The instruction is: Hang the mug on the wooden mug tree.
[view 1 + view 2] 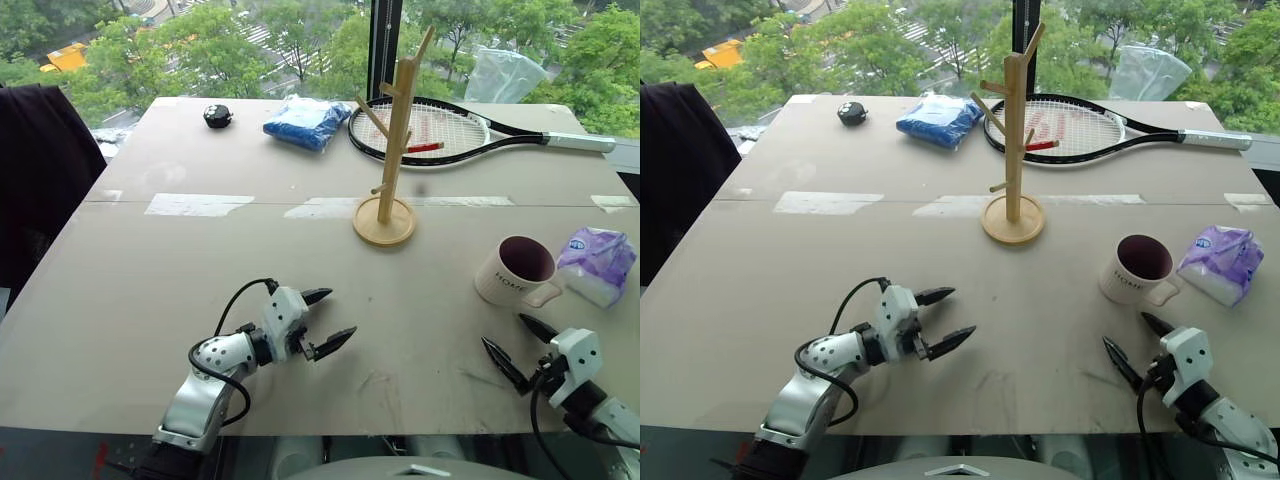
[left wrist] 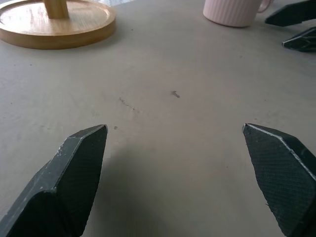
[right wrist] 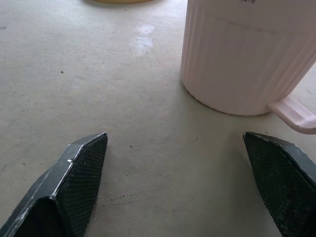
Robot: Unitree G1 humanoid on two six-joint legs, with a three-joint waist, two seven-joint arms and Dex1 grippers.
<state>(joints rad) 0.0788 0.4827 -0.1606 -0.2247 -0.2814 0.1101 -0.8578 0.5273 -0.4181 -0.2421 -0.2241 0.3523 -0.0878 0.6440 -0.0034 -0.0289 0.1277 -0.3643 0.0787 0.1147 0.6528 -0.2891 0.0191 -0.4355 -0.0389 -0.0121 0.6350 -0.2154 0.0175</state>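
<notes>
Both my claws stand wide open and empty: right claw (image 1: pixel 520 347) just before the upright mug (image 1: pixel 514 271) on the tabletop (image 1: pixel 130 290), left claw (image 1: pixel 330 320) facing the wooden mug tree (image 1: pixel 390 150) farther back.

One mug (image 1: pixel 516 271) is sitting on the surface (image 1: pixel 150 300), and one wooden mug tree (image 1: pixel 391 150) is standing on it. One tennis racket (image 1: pixel 450 132) is lying at the far side, along with one blue bundle (image 1: pixel 306 124) and one small black round object (image 1: pixel 218 116). One purple-and-white packet (image 1: pixel 598 264) is resting beside the mug. Two claws are showing: the left claw (image 1: pixel 325 319) and the right claw (image 1: pixel 516 346), each spreading two black fingers.
</notes>
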